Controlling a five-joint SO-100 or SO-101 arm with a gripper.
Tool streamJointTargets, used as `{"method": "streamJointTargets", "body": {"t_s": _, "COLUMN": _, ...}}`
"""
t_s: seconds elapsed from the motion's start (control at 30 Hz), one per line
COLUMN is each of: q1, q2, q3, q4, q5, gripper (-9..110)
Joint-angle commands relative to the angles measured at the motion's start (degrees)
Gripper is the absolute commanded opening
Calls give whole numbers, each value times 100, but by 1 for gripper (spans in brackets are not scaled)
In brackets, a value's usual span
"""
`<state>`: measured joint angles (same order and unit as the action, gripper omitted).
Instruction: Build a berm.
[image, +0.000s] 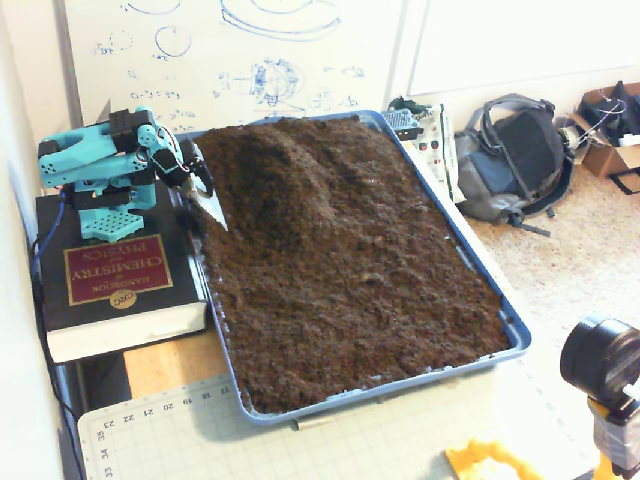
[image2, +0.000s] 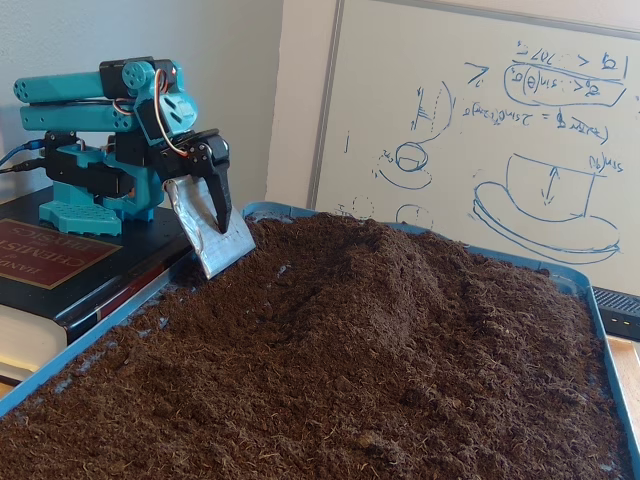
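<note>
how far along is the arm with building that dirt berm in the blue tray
Partly done. A raised ridge of dark-brown soil already stands at the far end of the blue plastic tray. In hand: the black claw carries a flat silver metal blade whose edge sits at the soil by the tray's near-arm rim. Left: the rest of the soil bed lies flat and lumpy, so the ridge could be extended and shaped.

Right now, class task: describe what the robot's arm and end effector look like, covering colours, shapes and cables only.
The arm is made of boxy turquoise links with black servo blocks at the joints, on a turquoise base with a perforated plate. Thin orange-and-white wires loop past the wrist. The end effector has a black tapered finger and a flat, silvery metal scoop blade.
</note>
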<state>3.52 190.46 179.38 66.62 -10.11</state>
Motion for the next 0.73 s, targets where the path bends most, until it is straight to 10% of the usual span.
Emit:
{"method": "streamJointTargets", "body": {"t_s": 0.0, "q1": 62, "q2": 185, "q3": -62, "q4": 35, "q5": 44, "gripper": 1}}
{"method": "streamJointTargets", "body": {"t_s": 0.7, "q1": 97, "q2": 185, "q3": -53, "q4": 35, "q5": 35, "gripper": 1}}
